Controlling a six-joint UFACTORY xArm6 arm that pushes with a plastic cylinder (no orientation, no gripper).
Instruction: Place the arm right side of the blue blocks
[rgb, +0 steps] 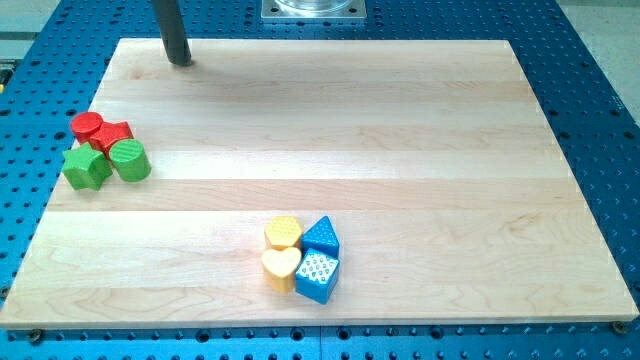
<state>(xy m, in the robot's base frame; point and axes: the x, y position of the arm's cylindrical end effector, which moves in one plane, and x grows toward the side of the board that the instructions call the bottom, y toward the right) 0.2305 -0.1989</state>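
Observation:
Two blue blocks lie together near the view's bottom centre: a blue triangle (322, 236) and, just below it, a blue block with a white dotted top (317, 276). My tip (181, 60) rests on the board at the view's top left, far from the blue blocks, up and to their left. A yellow hexagon (283, 233) and a yellow heart (280, 268) touch the blue blocks on their left side.
A cluster sits at the view's left edge: a red cylinder (87, 126), a red star-like block (113, 134), a green star-like block (87, 168) and a green cylinder (130, 160). The wooden board (400, 150) lies on a blue perforated table (600, 120).

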